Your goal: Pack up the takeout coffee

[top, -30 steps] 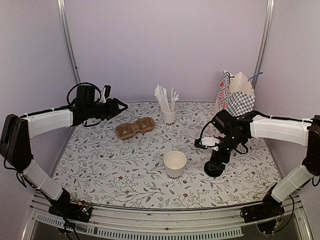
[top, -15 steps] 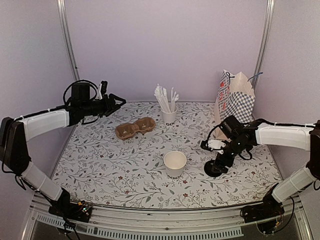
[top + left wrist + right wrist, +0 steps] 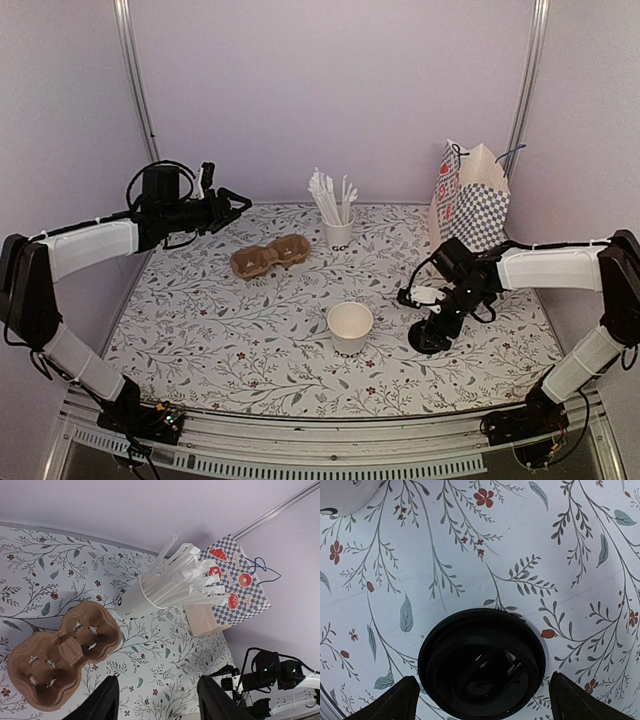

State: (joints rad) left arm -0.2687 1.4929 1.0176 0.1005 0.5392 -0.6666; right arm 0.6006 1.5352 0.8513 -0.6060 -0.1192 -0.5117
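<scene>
The takeout coffee cup stands open at the middle of the table, white with dark lettering and no lid on it. Its round black lid lies flat on the table to the cup's right; it also shows in the top view. My right gripper points down just above the lid, open, one finger on each side of it, not touching. It shows in the top view too. My left gripper is open and empty, held high at the back left; the left wrist view shows only table between its fingers.
A brown pulp carrier lies at the back, left of centre. A white cup of straws stands behind the coffee cup. A checked paper bag stands open at the back right. The cup's edge shows at the top left of the right wrist view.
The left arm rose slightly, then held still. The right gripper shifted a little and settled lower over the lid.
</scene>
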